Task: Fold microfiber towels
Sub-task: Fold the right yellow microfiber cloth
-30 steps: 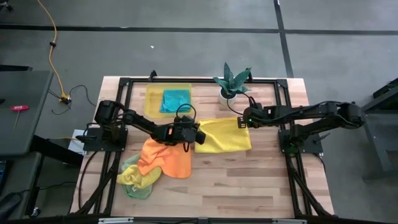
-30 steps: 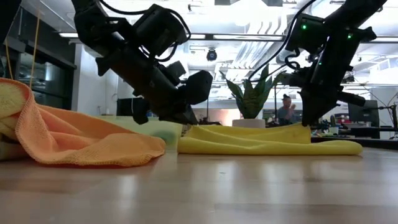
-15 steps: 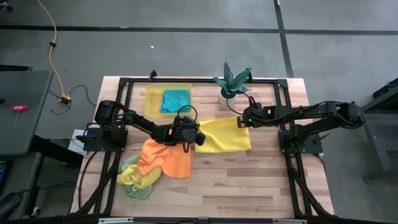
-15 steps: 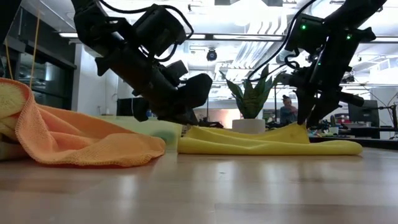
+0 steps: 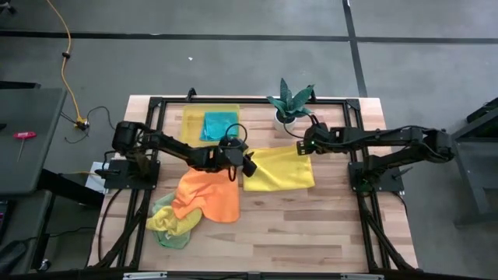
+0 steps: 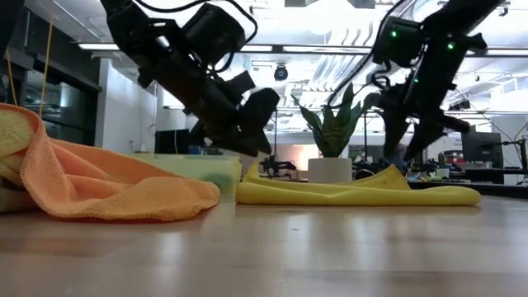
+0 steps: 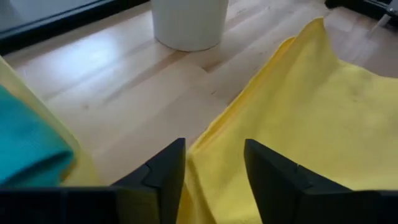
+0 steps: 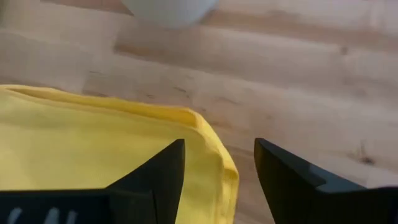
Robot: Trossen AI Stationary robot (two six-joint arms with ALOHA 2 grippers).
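A yellow microfiber towel lies folded on the table's middle, also shown in the low view. My left gripper hovers open just above its far left corner. My right gripper hovers open above its far right corner, which stands up a little. An orange towel lies crumpled to the left, partly over a yellow and green heap. A teal towel lies in the yellow bin.
A potted plant in a white pot stands at the far edge, close behind the yellow towel and my right gripper. The bin sits at the far left. Bare wood stretches along the near half of the table.
Both grippers have opened and let go of the yellow towel's far corners, then risen slightly. The right corner, held up a second ago, has sunk to a low peak. The left gripper has rolled and drifted toward the far edge. The rest of the towel has stayed flat.
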